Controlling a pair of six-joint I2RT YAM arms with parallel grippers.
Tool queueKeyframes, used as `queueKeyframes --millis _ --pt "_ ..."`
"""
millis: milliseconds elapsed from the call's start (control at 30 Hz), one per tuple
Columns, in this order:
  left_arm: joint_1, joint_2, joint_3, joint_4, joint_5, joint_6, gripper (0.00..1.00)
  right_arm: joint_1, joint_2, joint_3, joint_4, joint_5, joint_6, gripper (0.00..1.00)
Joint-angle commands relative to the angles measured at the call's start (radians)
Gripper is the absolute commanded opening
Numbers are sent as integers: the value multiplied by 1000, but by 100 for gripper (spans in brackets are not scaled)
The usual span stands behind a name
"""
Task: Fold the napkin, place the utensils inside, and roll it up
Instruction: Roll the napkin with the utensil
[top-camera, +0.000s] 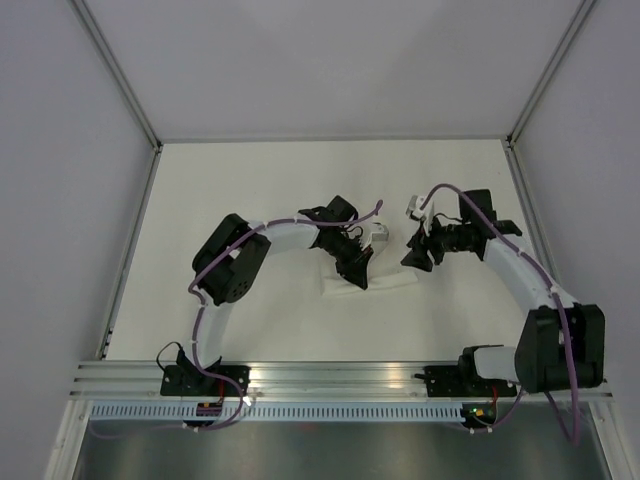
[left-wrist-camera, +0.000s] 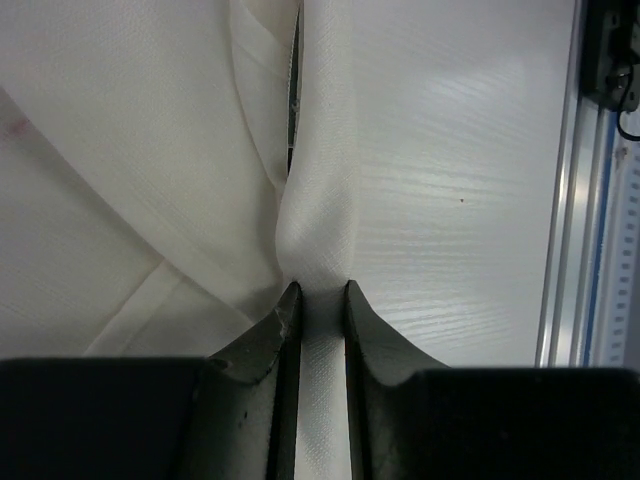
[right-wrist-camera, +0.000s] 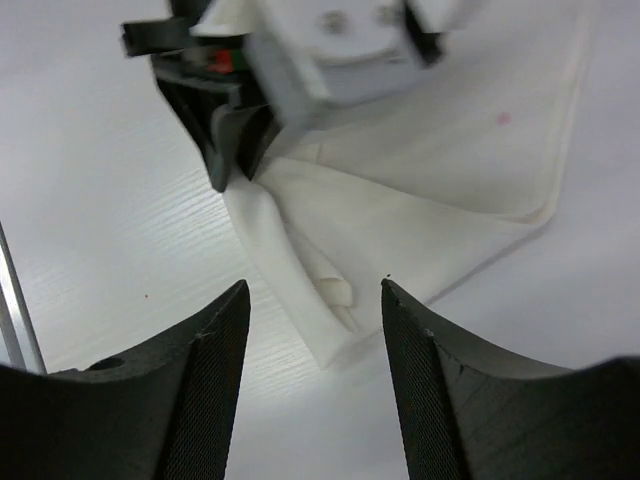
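Note:
The white napkin (top-camera: 388, 277) lies folded on the table between my two grippers. My left gripper (top-camera: 357, 270) is shut on a raised fold of its near edge. In the left wrist view the cloth (left-wrist-camera: 320, 220) bunches up and runs between the closed fingertips of that gripper (left-wrist-camera: 320, 288). A thin dark sliver (left-wrist-camera: 293, 100) shows inside the fold; I cannot tell whether it is a utensil. Otherwise the utensils are hidden. My right gripper (top-camera: 412, 255) is open and empty, just right of the napkin. In the right wrist view the right gripper (right-wrist-camera: 315, 285) hovers above the napkin's folded corner (right-wrist-camera: 335, 335), with the left gripper (right-wrist-camera: 235, 140) behind.
An aluminium rail (top-camera: 340, 375) runs along the table's near edge; it also shows in the left wrist view (left-wrist-camera: 565, 250). Grey walls enclose the off-white table (top-camera: 250, 190) on the left, back and right.

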Motion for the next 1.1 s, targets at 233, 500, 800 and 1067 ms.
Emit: queueKeyframes --millis 233,500,800,1067 --pt "17 168 119 -306 75 -12 2 417 -268 -398 488 401 -96 64" --pt "22 202 157 -342 87 -18 2 584 -203 -474 591 561 -99 63" --pt "22 208 166 -349 87 -23 2 661 -106 -480 656 629 -83 52" --pt "25 153 156 -317 98 -40 25 666 -68 -458 598 615 -63 22"
